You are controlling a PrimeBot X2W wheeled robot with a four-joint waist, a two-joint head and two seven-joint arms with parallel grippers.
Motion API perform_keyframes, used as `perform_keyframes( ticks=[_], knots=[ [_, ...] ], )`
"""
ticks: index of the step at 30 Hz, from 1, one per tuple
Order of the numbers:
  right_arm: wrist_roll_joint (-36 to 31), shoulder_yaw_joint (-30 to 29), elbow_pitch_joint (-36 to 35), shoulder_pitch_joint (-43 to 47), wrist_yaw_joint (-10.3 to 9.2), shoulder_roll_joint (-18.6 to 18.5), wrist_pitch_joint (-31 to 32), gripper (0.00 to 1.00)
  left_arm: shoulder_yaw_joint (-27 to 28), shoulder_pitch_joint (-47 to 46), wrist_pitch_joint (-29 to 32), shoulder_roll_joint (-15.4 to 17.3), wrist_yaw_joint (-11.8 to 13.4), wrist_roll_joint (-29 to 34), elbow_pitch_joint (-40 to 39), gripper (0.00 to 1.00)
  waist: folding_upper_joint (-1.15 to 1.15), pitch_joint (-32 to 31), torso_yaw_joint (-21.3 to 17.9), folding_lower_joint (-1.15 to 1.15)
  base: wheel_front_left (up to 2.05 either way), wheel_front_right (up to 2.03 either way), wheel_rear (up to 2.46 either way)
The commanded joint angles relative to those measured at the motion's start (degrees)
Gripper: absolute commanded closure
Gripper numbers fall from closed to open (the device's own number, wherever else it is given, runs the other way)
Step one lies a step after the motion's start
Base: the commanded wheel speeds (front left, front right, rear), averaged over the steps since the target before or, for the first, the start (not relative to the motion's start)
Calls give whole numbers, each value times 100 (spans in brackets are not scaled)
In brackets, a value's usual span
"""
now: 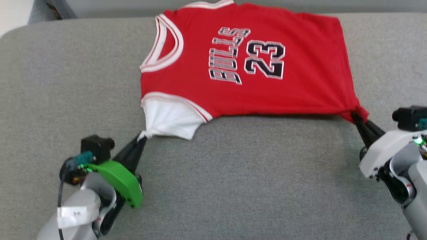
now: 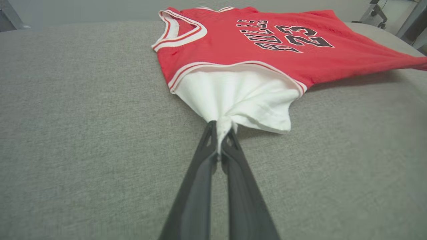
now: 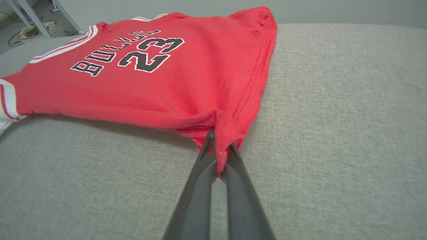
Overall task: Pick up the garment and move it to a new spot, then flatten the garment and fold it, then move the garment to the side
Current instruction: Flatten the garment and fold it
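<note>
Grey woven fabric covers the worktop (image 1: pixel 213 180), a padded surface with rounded corners that spreads across the whole head view. Beyond its far edge runs a plain grey wall. The right wrist view shows pale metal frame legs (image 3: pixel 20 13) and some cables on the floor past the worktop's corner.

The garment (image 1: pixel 300 86), a red jersey, lies print side up at the far middle of the worktop, its far side reaching the far edge. Its long axis runs left to right. The striped neckline (image 1: pixel 166 46) faces the robot's left and the hem faces its right, so the tops of the black "BULLS" lettering and the number 23 (image 1: pixel 265 59) point left.

The left claw (image 1: pixel 142 136) is pinched tight on the tip of the near white sleeve (image 1: pixel 170 121), which bunches into a point at the fingers. The right claw (image 1: pixel 355 116) is clamped on the near red hem corner, gathered in the same way. Between the two grips the near edge of the jersey is stretched and raised a little, with a shadow under it. The grey surface between the jersey and the two arms is bare.
</note>
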Motion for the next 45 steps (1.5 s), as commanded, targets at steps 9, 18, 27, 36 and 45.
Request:
perform_keyframes(
  ticks=[9, 18, 27, 36, 45],
  knots=[
    [471, -229, -348, 997, -9, -173, 605, 100, -297, 974, 387, 246, 37, -211, -335, 100, 0, -930, 85, 1, 0, 0, 0],
    [749, -364, -685, 1851, -9, -470, 1127, 100, -416, 1823, 926, 580, -3, -780, -1020, 100, 0, -1434, 91, 1, 0, 0, 0],
    [1092, -659, -1074, 2803, -9, -750, 1645, 100, -611, 2656, 1433, 1043, 130, -1104, -1853, 100, 0, -1727, 135, 1, 0, 0, 0],
    [1275, -1080, -1706, 3740, -9, -840, 2167, 100, -802, 3144, 1802, 1294, 235, -1325, -2480, 100, 0, -1811, 142, 1, 0, 0, 0],
    [1262, -1698, -2322, 3746, -9, -652, 2357, 100, -367, 2623, 1535, 1353, 358, -1201, -2760, 100, 0, -1542, 72, 1, 0, 0, 0]
  ],
)
